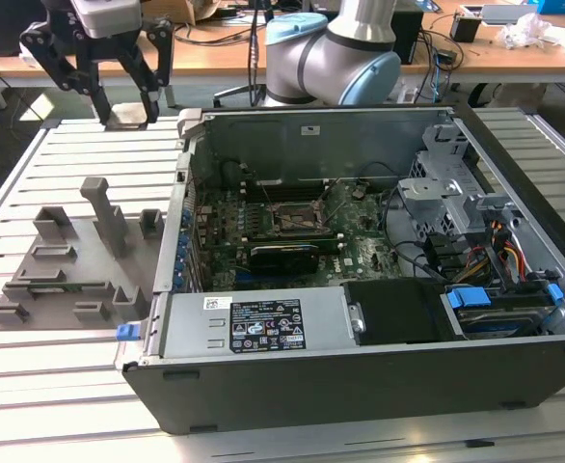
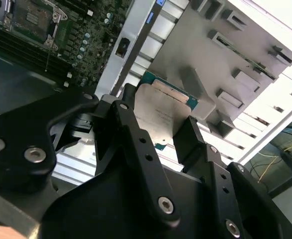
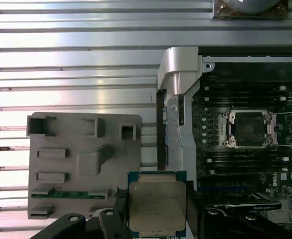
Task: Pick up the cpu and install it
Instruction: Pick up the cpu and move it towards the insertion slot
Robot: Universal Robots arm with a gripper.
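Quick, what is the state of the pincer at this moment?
The pincer: closed, holding the cpu.

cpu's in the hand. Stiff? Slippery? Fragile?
Likely stiff: the cpu sits flat in the hand, no visible sag. Possibly slippery: its metal top looks smooth and reflective. Probably light, being thin, and its thin green edge looks easy to chip.

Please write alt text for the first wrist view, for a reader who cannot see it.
The gripper holds the cpu above a slatted metal table. On it lie a grey holder tray and an open computer case with an empty socket.
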